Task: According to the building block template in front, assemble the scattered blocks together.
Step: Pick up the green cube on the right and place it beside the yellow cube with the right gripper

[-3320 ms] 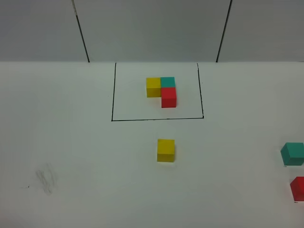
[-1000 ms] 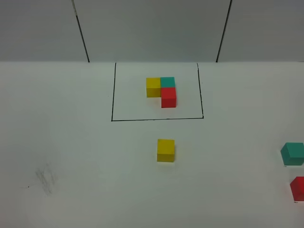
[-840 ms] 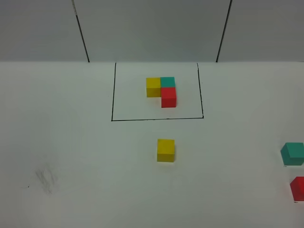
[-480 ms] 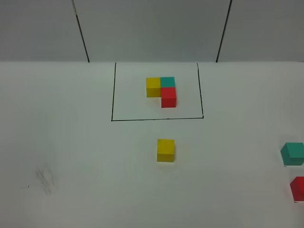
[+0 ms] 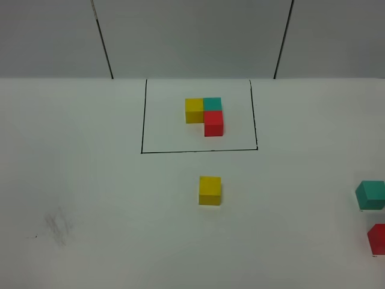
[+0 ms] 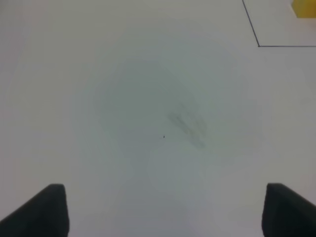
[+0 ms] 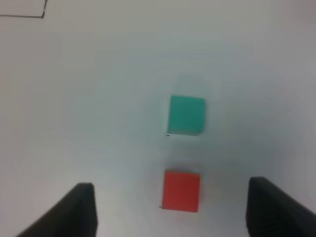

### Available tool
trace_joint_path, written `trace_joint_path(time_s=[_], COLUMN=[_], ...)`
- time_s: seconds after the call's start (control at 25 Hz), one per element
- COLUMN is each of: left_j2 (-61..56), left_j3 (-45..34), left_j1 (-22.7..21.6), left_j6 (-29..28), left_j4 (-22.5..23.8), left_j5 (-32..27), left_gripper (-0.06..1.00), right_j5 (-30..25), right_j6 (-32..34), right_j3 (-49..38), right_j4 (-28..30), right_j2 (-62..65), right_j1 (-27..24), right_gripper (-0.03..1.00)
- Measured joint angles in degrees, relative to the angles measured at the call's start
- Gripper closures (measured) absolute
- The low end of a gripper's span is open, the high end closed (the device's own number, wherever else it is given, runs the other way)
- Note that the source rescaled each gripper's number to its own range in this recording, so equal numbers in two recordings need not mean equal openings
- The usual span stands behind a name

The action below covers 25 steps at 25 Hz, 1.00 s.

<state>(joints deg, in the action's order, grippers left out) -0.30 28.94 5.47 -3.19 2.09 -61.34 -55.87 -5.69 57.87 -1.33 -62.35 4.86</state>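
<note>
outlined l-shaped template sits beyond the yellow cube; teal cube and red cube lie far right.

The white worktop looks matt and smooth, with a faint grey smudge ahead of the left tool. The small red cube between the right tool's dark matt fingers and the teal cube beyond have smooth, matt, evenly coloured faces.
</note>
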Motion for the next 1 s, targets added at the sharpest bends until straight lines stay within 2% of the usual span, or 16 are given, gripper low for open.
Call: trace_joint_path(time_s=[0.16, 0.32, 0.72, 1.0], left_j2=[0.0, 0.0, 0.0, 0.0], left_j3=[0.0, 0.0, 0.0, 0.0], left_j1=[0.0, 0.0, 0.0, 0.0], left_j6=[0.0, 0.0, -0.05, -0.05], left_j4=[0.0, 0.0, 0.0, 0.0], left_j5=[0.0, 0.0, 0.0, 0.0], left_gripper=[0.09, 0.09, 0.09, 0.09], right_j5=[-2.45, -2.18, 4.57, 6.18], right_j6=[0.07, 1.1, 1.77, 4.1], right_j3=[4.35, 6.98, 7.94, 7.94], right_j4=[-0.12, -0.12, 1.33, 4.45], right_j2=[-8.28, -15.3, -29.37, -36.03], right_j1=[0.0, 0.0, 0.0, 0.0], right_gripper=[0.49, 0.49, 0.49, 0.46])
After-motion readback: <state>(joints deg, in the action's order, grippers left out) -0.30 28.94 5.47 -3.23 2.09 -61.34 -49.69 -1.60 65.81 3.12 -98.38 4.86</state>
